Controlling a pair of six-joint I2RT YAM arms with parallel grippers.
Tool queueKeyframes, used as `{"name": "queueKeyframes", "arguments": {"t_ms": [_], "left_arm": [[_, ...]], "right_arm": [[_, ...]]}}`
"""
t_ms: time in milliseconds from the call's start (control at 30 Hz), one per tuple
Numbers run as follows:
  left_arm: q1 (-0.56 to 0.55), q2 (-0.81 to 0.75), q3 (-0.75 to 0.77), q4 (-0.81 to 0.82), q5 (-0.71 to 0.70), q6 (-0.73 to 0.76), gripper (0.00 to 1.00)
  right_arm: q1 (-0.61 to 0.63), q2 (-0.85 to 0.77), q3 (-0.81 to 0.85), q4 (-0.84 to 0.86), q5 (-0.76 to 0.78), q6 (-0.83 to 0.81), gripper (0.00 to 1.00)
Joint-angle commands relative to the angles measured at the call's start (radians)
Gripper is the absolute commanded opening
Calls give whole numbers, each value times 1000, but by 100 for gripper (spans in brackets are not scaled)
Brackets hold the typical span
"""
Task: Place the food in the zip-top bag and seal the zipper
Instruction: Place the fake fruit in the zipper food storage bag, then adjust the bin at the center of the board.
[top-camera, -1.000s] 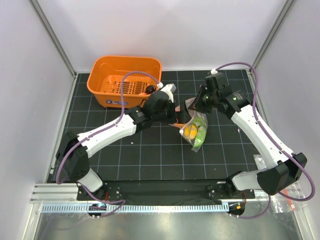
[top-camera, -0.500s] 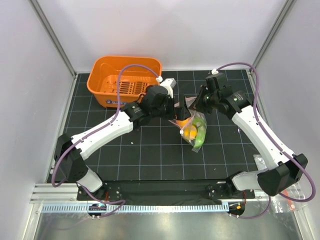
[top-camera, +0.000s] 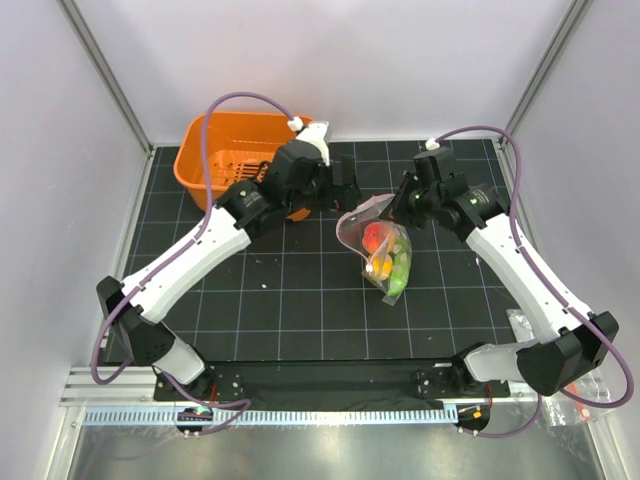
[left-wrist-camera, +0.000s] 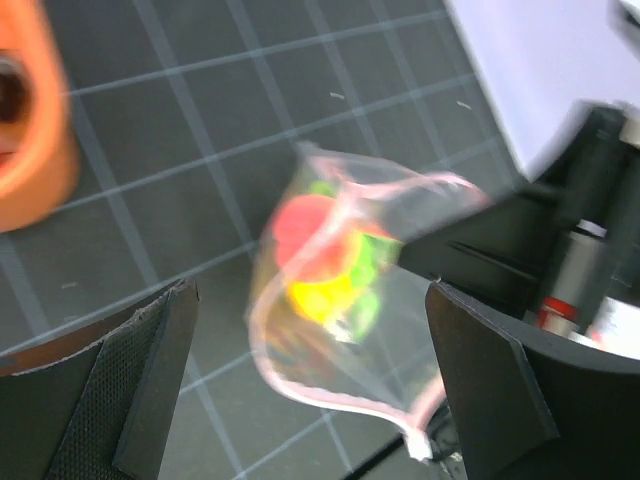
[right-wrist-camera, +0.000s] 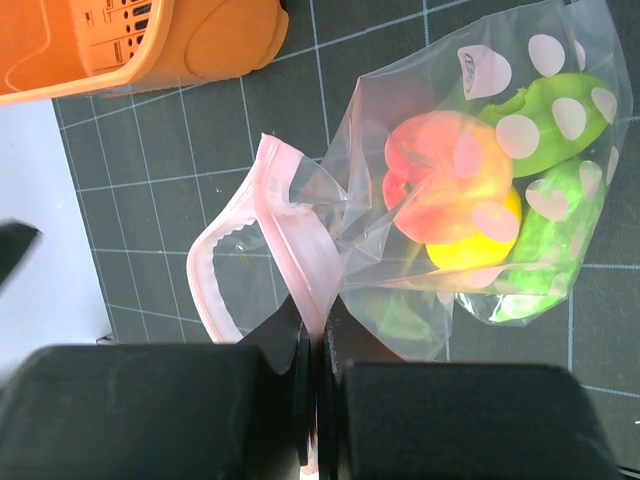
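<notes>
The zip-top bag (right-wrist-camera: 480, 60) lies on the bench (top-camera: 300, 300) right of centre. Its bottom points toward the near edge and its mouth is lifted toward the far left. The right end effector (right-wrist-camera: 318, 325) is pinched fully closed on one lip of the zipper (right-wrist-camera: 290, 230), and this grip holds that lip up off the bench. The other lip curls away in a loop, so the mouth gapes open.

Food is already inside the bag: a peach-orange ball (right-wrist-camera: 445, 180), a yellow fruit (right-wrist-camera: 470, 245) beneath it, and two green pieces (right-wrist-camera: 560, 110) against the far wall of the bag.

The left end effector (left-wrist-camera: 308, 288) is spread as wide as it goes and holds nothing. It hovers by the near-right corner of the orange basket (top-camera: 215, 165), left of the bag's mouth. A dark shape (left-wrist-camera: 8, 95) shows at the basket in the left wrist view, but I cannot tell what it is.

Loading looks nearly finished, and sealing has not begun. If that dark shape is the last piece, the next move calls for the free arm to reach into the basket and close on it. Otherwise the arm needs to take the loose lip, bring the two strips together and press along their width.
</notes>
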Motion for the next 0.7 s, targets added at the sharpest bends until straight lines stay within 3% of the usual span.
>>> {"name": "queueKeyframes", "arguments": {"t_ms": [0,400,533,633,667], "left_arm": [[84,-16,45,-100,-107,25,100],[303,-54,59,-135,-109,-36,100],[400,-64,4,-139,-64,-125,100],[489,-67,-16,-219,-134,-254,100],[509,-64,-17,-256,-179,-358,100]], "right_arm": [[-1,-45,2,28,14,-7,1],[-1,-55,0,21,20,-9,1],[-1,-58,-5,21,18,-7,1],[-1,-62,-8,21,20,-6,1],[-3,-62,-8,19,20,-6,1]]}}
